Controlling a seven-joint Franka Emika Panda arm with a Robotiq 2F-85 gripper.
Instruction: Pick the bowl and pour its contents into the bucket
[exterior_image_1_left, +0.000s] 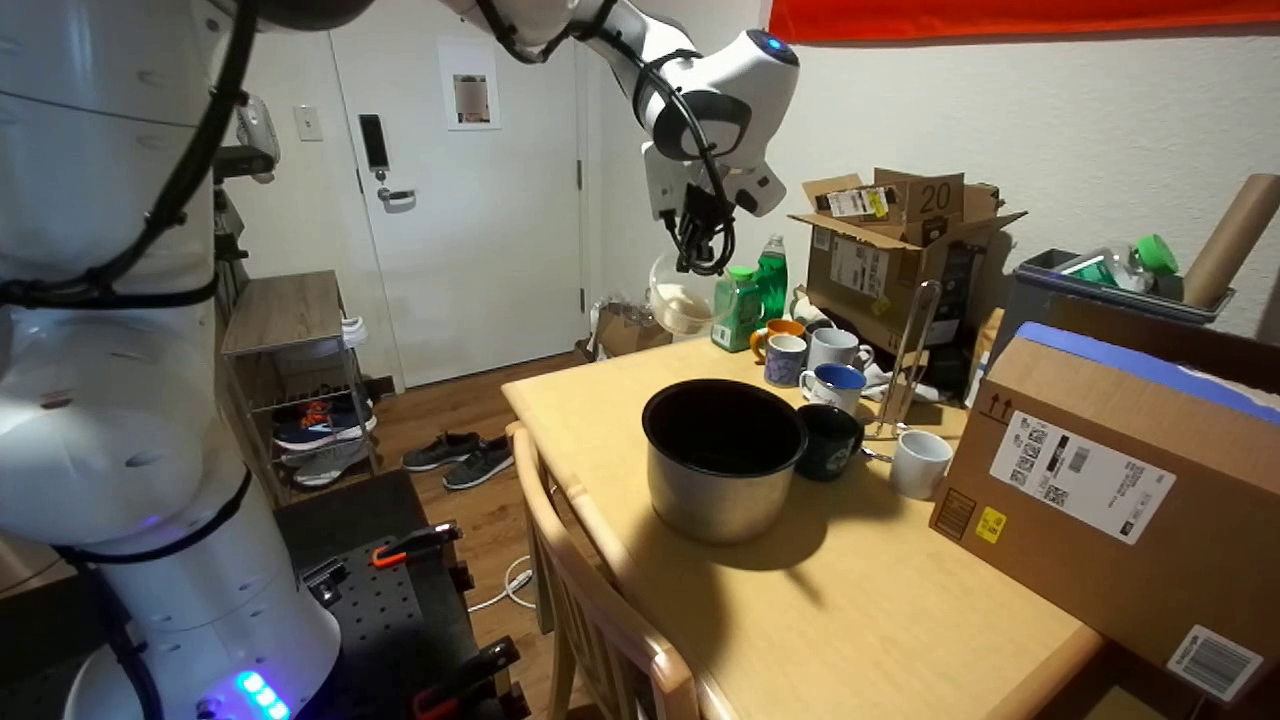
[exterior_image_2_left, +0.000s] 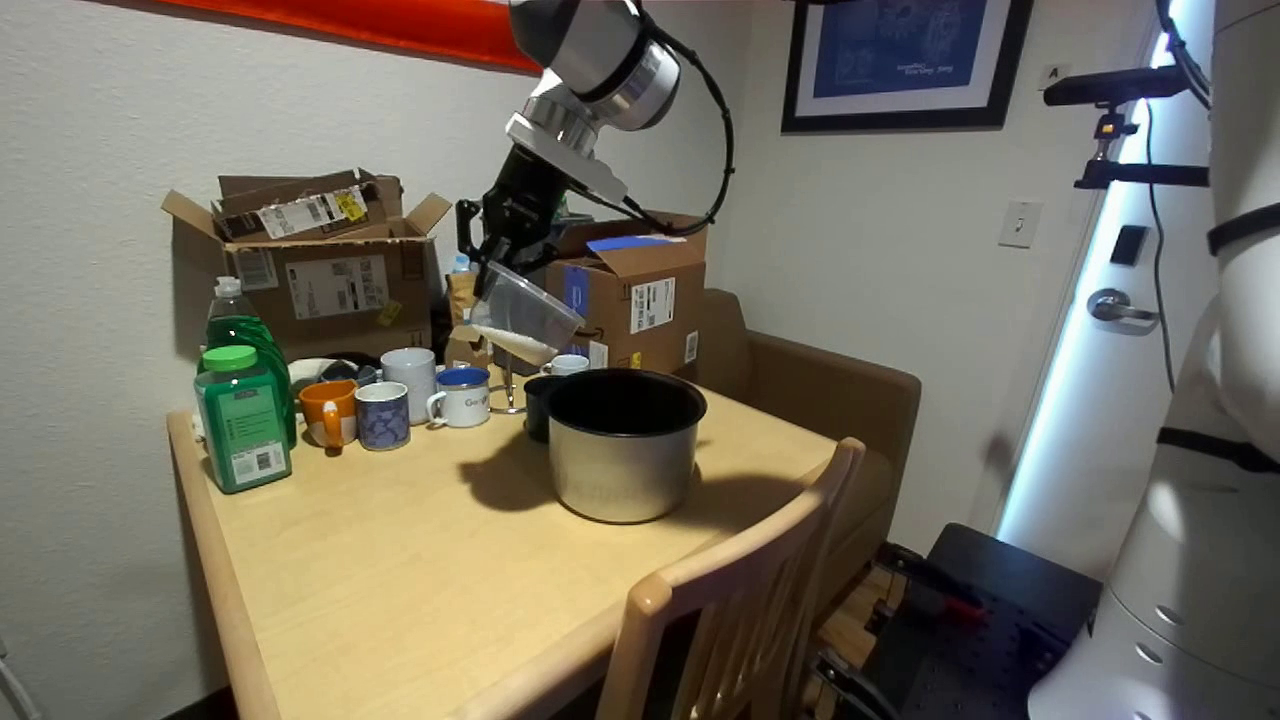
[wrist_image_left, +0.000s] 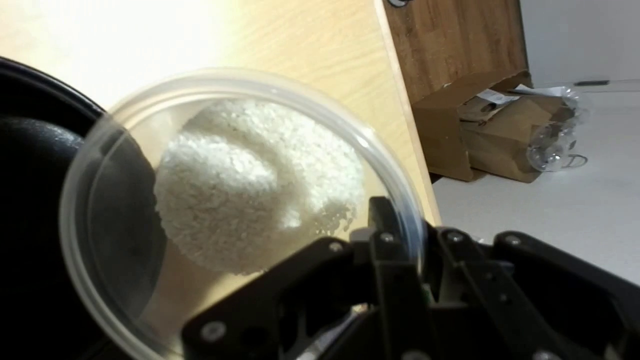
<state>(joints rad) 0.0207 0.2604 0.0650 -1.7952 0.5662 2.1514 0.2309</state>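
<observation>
On the table (exterior_image_2_left: 400, 560) in an exterior view, a green-capped bottle (exterior_image_2_left: 243, 420) is standing left of several mugs (exterior_image_2_left: 383, 416). Rightward, the gripper (exterior_image_2_left: 484, 280) is grasping the rim of the clear bowl (exterior_image_2_left: 530, 312), which is hanging tilted with rice (exterior_image_2_left: 515, 345) inside; farther right, the bucket (exterior_image_2_left: 622, 470) is standing upright.

Arm (exterior_image_1_left: 630, 35) outstretched, gripper (wrist_image_left: 416, 237) tilted down.
The raised arm bends at its wrist (exterior_image_1_left: 740, 85), the black fingers (wrist_image_left: 387, 250) clamped in a pinch.
</observation>
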